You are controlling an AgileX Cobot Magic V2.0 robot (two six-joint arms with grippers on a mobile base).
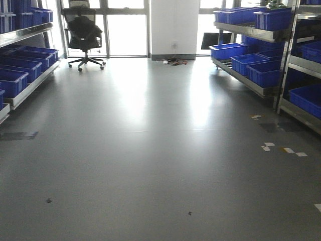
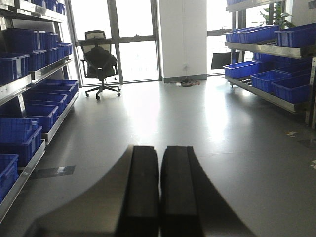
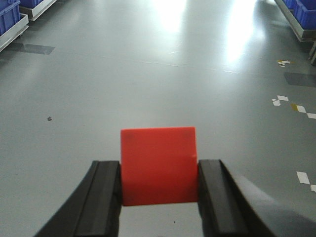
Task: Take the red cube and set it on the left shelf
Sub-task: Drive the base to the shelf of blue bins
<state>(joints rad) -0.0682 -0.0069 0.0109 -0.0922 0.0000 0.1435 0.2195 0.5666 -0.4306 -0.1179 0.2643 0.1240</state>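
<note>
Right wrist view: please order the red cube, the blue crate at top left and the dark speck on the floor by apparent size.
1. red cube: largest, but nearest the camera.
2. blue crate: far away, cut off.
3. dark speck.
Real sizes stay unsure.

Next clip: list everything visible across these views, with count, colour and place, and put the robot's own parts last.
red cube: one, red, clamped in the right hand above the floor
left shelf: one, steel, along the left side of the room
right shelving: count unclear, steel, along the right side
blue crates: many, blue, on the tiers on both sides
office chair: one, black, by the far windows
cables: small bundle, colour unclear, at the foot of the white pillar
tape marks: several, mostly white, on the floor to the right
floor: one, grey, glossy
left hand: one, black, shut, empty
right hand: one, black, shut on the red cube
</note>
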